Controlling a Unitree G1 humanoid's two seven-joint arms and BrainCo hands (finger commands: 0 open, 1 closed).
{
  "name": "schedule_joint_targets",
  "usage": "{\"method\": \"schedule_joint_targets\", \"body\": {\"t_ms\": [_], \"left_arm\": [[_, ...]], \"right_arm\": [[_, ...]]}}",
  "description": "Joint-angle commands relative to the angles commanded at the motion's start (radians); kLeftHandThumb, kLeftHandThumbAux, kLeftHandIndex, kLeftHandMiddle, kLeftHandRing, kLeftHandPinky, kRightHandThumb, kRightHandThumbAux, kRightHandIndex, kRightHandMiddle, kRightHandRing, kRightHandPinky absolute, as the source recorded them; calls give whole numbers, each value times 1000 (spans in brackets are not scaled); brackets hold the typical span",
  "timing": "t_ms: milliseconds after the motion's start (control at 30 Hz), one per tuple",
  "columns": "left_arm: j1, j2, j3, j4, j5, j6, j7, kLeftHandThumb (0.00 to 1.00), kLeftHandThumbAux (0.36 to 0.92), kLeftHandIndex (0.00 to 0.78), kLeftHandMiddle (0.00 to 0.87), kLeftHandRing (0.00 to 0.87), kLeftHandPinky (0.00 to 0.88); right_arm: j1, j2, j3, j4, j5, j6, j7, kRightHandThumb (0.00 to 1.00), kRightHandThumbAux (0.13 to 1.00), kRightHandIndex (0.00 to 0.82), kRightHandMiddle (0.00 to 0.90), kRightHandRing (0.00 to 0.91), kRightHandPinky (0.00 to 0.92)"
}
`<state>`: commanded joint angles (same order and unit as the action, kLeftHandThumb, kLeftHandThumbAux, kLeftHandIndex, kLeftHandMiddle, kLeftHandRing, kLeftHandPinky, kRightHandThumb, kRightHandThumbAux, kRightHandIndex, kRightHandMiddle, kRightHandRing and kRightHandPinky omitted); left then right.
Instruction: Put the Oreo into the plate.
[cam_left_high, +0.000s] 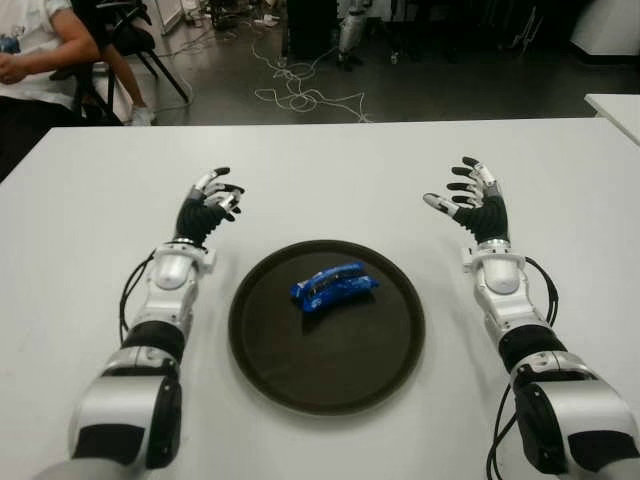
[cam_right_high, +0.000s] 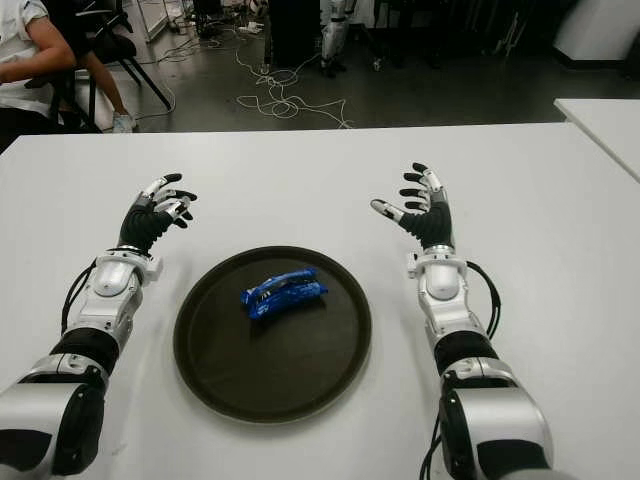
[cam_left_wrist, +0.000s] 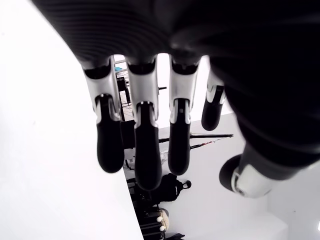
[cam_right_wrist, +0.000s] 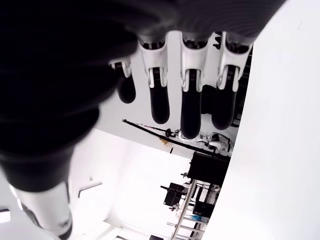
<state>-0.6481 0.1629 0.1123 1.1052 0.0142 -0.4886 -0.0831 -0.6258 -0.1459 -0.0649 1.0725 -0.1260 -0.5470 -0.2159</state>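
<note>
A blue Oreo packet (cam_left_high: 334, 285) lies inside the dark round plate (cam_left_high: 290, 370), a little behind its centre. My left hand (cam_left_high: 213, 201) hovers over the white table to the left of the plate, fingers relaxed and holding nothing. To the right of the plate my right hand (cam_left_high: 468, 195) is raised with its fingers spread and nothing in them. Both wrist views show only bare fingers (cam_left_wrist: 141, 150) and fingers (cam_right_wrist: 190, 107) with nothing between them.
The white table (cam_left_high: 330, 170) stretches around the plate. A seated person (cam_left_high: 35, 55) is at the far left behind the table. Cables (cam_left_high: 300, 90) lie on the floor beyond. Another white table edge (cam_left_high: 615, 105) shows at the far right.
</note>
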Motion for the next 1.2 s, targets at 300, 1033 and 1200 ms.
{"method": "schedule_joint_targets", "body": {"t_ms": [300,1033,1200], "left_arm": [[6,-4,1,-5,-2,1,5,1000,642,177,387,516,460],[24,-12,5,-25,-17,-17,-13,1000,641,173,387,519,496],[26,-12,5,-28,-21,-18,-19,1000,641,168,387,519,490]], "right_arm": [[20,-2,3,-11,3,-19,-7,0,741,173,263,289,334],[48,-11,23,-19,-27,-52,-36,0,704,169,269,292,332],[48,-10,20,-20,-22,-41,-30,0,706,166,265,291,333]]}}
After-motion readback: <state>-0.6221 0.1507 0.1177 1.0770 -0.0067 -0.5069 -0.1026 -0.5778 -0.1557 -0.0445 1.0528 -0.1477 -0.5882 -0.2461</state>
